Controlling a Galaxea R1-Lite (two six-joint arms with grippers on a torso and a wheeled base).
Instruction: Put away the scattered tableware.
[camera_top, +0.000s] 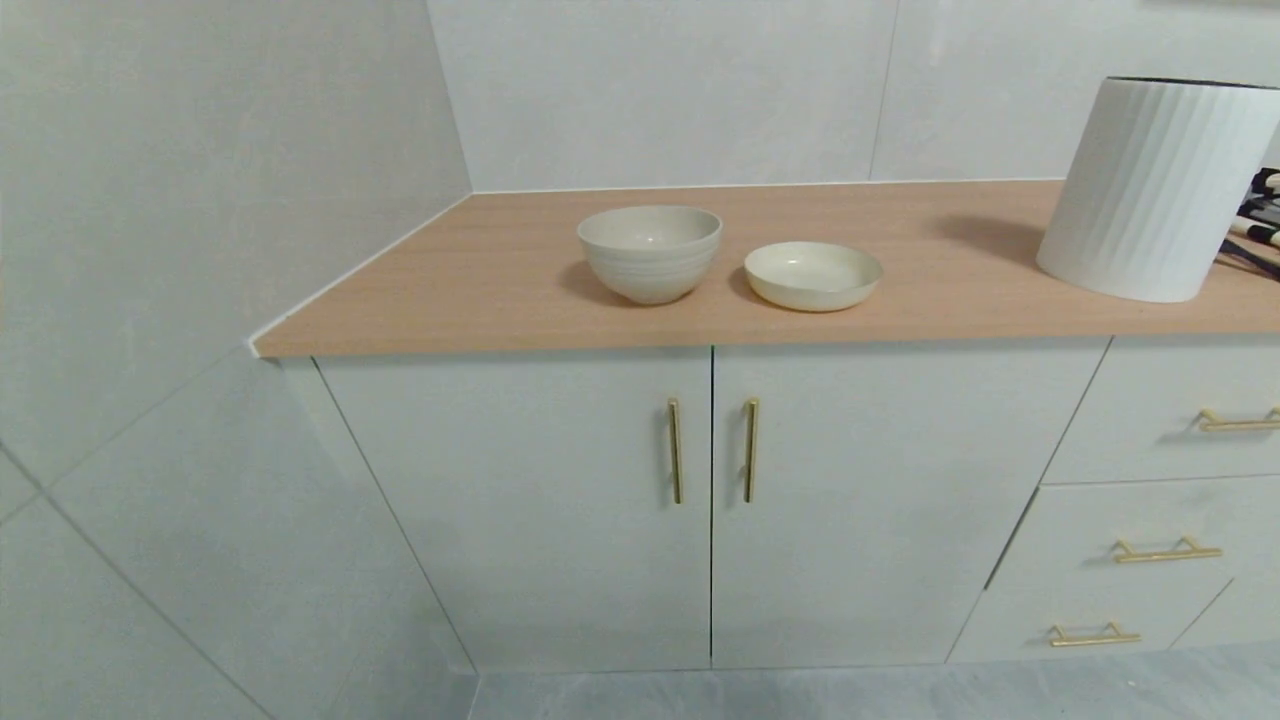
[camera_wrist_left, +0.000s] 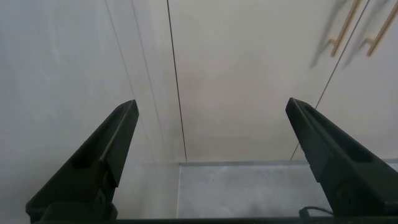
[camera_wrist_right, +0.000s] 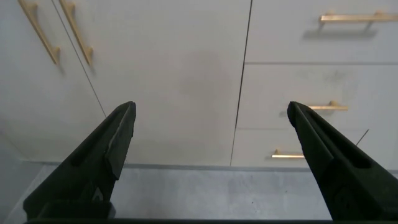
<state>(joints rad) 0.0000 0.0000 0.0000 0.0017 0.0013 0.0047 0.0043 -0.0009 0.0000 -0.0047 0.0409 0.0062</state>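
1. From the head view: a wooden tabletop (camera_top: 480, 290) carrying a deep cream bowl (camera_top: 649, 252) and, just beside it to the right, a shallow cream dish (camera_top: 812, 274). Both upright, not touching each other, near the front edge.
2. Farther right on the same tabletop: a tall white ribbed container (camera_top: 1160, 190), with some dark utensils (camera_top: 1262, 225) lying behind it.
3. Under the tabletop: two closed cabinet doors (camera_top: 520, 500) with upright gold handles (camera_top: 675, 450), and next to them on the right a stack of drawers (camera_top: 1150, 400).
4. From the left wrist view: the left pincer (camera_wrist_left: 211, 102) spread wide open, holding nothing and touching nothing. Placed low, before the cabinet doors, with the grey floor (camera_wrist_left: 249, 186) just under it.
5. From the right wrist view: the right pincer (camera_wrist_right: 211, 104) also spread wide and empty, well apart from bowl and dish. Facing a cabinet door and the drawers, low over the floor.
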